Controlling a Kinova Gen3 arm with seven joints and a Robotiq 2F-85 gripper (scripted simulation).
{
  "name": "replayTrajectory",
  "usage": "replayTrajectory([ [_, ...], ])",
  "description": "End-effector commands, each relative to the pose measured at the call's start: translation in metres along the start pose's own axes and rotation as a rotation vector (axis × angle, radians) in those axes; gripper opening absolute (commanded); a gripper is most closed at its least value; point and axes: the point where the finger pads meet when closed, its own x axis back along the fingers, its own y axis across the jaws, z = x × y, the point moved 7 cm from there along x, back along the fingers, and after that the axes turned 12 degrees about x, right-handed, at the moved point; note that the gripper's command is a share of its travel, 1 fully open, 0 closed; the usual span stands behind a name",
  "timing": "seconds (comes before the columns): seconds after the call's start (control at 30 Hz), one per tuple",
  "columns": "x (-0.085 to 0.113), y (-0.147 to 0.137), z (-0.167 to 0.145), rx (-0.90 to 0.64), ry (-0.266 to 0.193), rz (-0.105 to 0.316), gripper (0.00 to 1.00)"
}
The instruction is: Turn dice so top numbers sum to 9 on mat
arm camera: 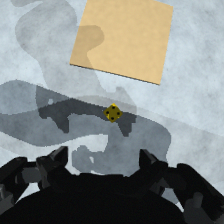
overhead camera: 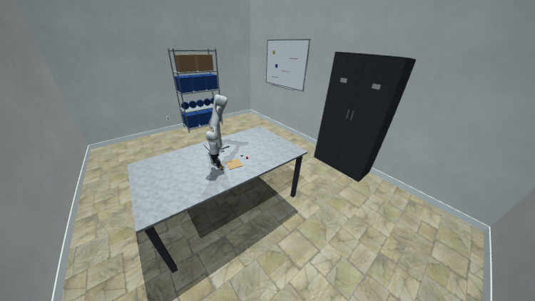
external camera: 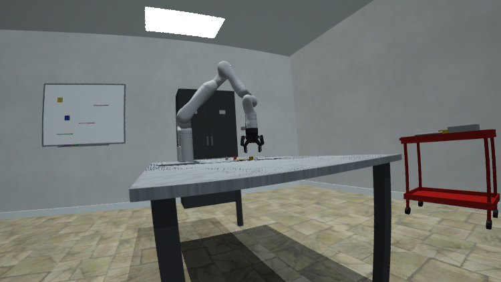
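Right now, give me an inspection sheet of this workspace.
Surface: grey marbled table, arm mounted on it.
Job's things: tan mat lying flat, no dice on it; yellow die on the table just off the mat's edge; red die and a pale die on the table beyond the mat. Top faces of the red and pale dice too small to read.
Clutter: nothing seen.
Grippers: gripper open, holding nothing, hovering above the yellow die.
Cables: nothing seen.
Surroundings: shelf rack, whiteboard, black cabinet, red cart.
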Motion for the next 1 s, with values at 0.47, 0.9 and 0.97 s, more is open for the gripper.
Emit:
replayTrajectory([
  [0.47, 0.001, 0.000, 0.000, 0.000, -0.001, -0.001, 1.00],
  [0.9, 0.001, -0.001, 0.020, 0.000, -0.001, -0.001, 1.00],
  [0.97, 0.001, -0.001, 0.028, 0.000, -0.001, -0.001, 1.00],
])
